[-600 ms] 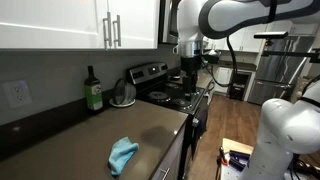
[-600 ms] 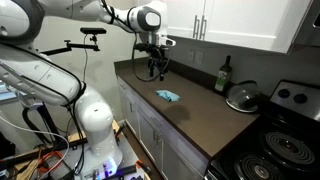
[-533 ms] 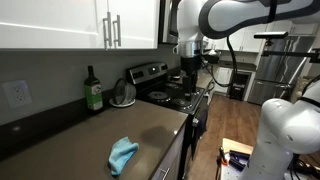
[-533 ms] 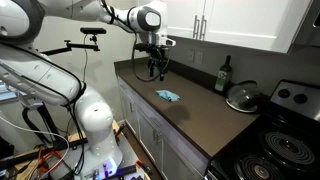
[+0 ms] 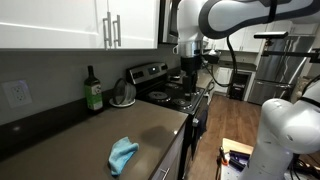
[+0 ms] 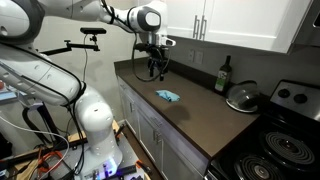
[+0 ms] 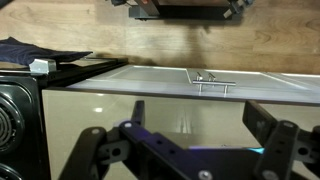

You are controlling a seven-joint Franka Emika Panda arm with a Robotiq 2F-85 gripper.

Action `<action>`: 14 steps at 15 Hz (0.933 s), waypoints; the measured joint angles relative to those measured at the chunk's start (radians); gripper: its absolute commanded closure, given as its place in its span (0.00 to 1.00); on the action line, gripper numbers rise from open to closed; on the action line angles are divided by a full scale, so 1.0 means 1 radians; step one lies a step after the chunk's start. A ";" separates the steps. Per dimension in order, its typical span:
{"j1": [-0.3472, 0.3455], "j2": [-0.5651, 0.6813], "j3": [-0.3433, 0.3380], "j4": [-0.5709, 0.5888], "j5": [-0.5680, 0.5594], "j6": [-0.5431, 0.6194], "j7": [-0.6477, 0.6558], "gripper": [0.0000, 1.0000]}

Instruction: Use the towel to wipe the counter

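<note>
The fingers (image 7: 283,140) are spread wide with nothing between them. In the wrist view the two dark links reach in from the lower edge with an open gap in the middle. Past that gap the wrist view shows a pale cabinet front (image 7: 150,110) with a metal handle (image 7: 212,79). A black stove (image 7: 15,115) sits to one side of the fingers, and a band of wooden floor runs along the top of the picture.

In both exterior views the fingers (image 6: 153,68) hang in the air from the white arm (image 6: 120,14), pointing down and well above the dark worktop (image 6: 195,118). They touch nothing.

The towel (image 6: 168,96), a small blue crumpled cloth, lies flat on the worktop below the fingers and off to one side, well apart from them. In an exterior view the towel (image 5: 122,154) sits near the front edge of the worktop (image 5: 70,135), much lower than the fingers (image 5: 190,64).

Farther from the fingers than the towel, a green bottle (image 6: 223,75) stands upright by the back wall. Just beside it is a domed glass pot lid (image 6: 243,97). Beyond those is the stove (image 6: 285,135), and white wall cabinets (image 6: 235,20) hang above the worktop.
</note>
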 measured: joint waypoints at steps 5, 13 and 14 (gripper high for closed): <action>0.000 0.000 0.000 0.000 0.000 0.000 0.000 0.00; 0.051 0.071 0.015 -0.019 0.001 0.116 0.000 0.00; 0.061 0.090 0.021 -0.023 0.001 0.150 0.000 0.00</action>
